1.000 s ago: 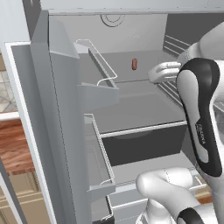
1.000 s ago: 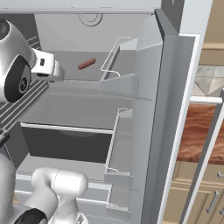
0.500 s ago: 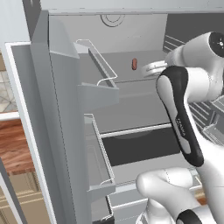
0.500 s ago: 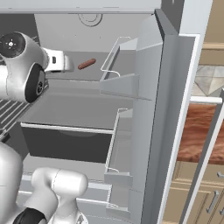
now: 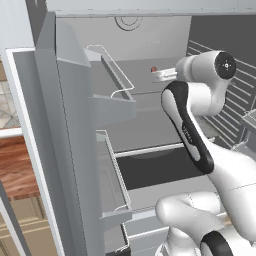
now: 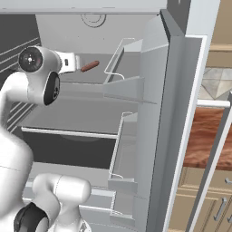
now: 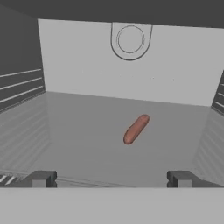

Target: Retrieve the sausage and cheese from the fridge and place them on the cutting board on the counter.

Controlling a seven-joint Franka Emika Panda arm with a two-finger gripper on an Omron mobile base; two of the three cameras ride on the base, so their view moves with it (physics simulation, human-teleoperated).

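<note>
- Gripper (image 7: pixel 111 178), jaws spread wide and empty, is at the front edge of the upper shelf inside the fridge (image 5: pixel 70 130).
- Reaching for the sausage (image 7: pixel 136 129) looks like the step in hand; next it should advance and straddle it.
- Sausage lies diagonally mid-shelf, clear in the hand view, while the left base view shows a mere sliver.
- Right base view shows the bench (image 6: pixel 206 140) beyond the door.
</note>
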